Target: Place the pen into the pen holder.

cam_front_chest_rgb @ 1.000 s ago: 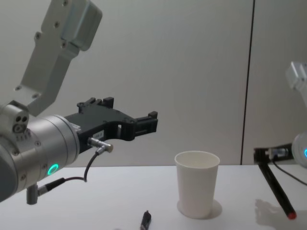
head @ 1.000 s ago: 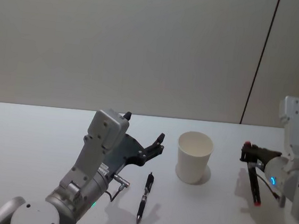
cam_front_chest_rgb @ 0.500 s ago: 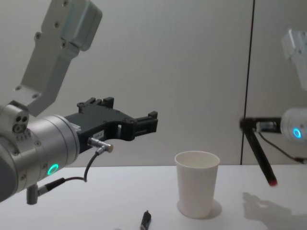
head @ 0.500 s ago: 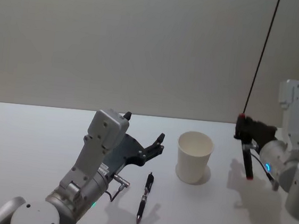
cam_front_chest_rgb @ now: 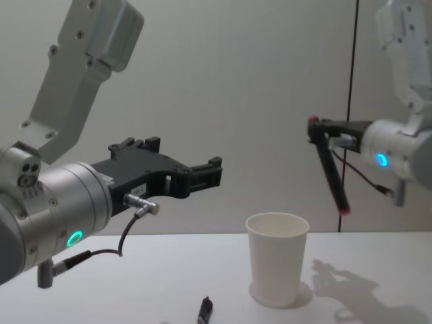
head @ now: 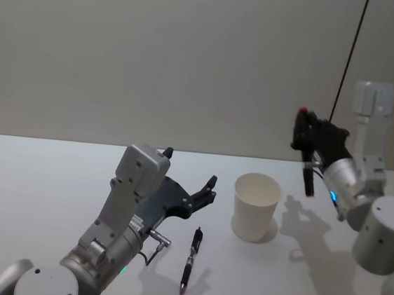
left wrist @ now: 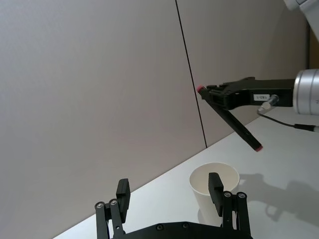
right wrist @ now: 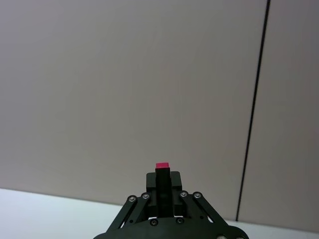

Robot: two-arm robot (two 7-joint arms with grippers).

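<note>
Right hand: up and in it comes, the right hand (cam_front_chest_rgb: 322,129) pinching the slim black pen with red ends (cam_front_chest_rgb: 333,174) near its top, tip slanting down
Change: a second ago that pen hung low at the far right of the white desk (head: 38,187); now it's high and close to the cup
Pen holder: the plain white tapered paper cup (cam_front_chest_rgb: 277,260) stands upright, mouth open; the pen tip sits just right of the rim, not yet over it
Left hand: the left hand (left wrist: 169,191) hovers left of the cup, fingers spread, unmoved
Spare: a second black pen (head: 190,259) lies flat on the desk
Meaning: carry nearly done; likely a short shift left, then lower and release
</note>
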